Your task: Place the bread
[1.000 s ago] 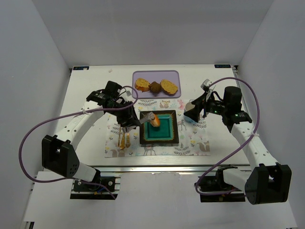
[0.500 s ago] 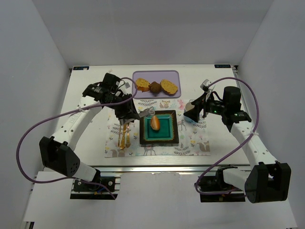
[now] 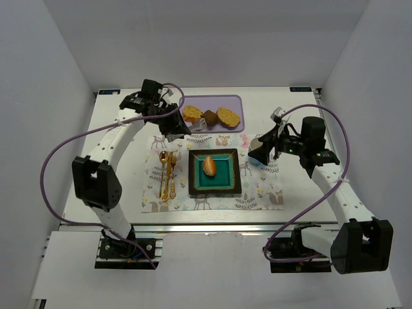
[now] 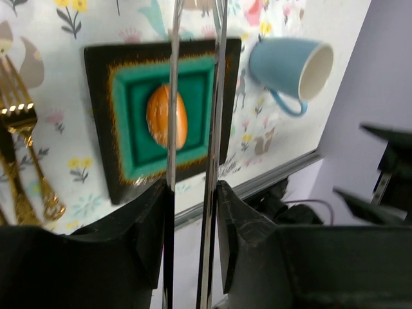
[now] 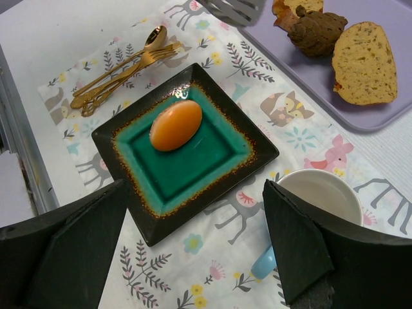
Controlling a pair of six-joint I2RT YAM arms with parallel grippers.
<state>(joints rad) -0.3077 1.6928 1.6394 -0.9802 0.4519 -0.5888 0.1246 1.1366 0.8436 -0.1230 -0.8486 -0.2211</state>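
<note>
At the centre of the overhead view, the bread [image 3: 209, 165], a small glossy orange-brown oval roll, lies on the teal inner field of a square, dark-rimmed plate [image 3: 193, 188]. The plate sits on a placemat [image 3: 257, 196] printed with animals and flowers, on the white tabletop [image 3: 257, 96]. Left of the plate, gold cutlery [image 3: 166, 175] lies on the mat. Right of the plate, a blue cup [image 3: 247, 168] shows partly under the end of the right arm. Above the mat, at upper centre, a lilac tray [image 3: 193, 103] holds two yellow slices [image 3: 228, 116] with a dark brown lump [image 3: 210, 118] between them.

The left arm reaches to the upper middle of that view and ends just left of the tray's lower left corner. In the left wrist view the left fingers [image 4: 145, 238] are clamped on a pair of metal tongs [image 4: 215, 109]. The two thin arms of the tongs run up the frame close together, the left one passing in front of the roll. The right wrist view shows the slotted tip of the tongs at its top edge, just beside the left slice and well apart from the roll.

The right fingers [image 5: 64, 251] stand wide apart at the lower corners of the right wrist view, above the mat near the plate and cup, gripping nothing.
</note>
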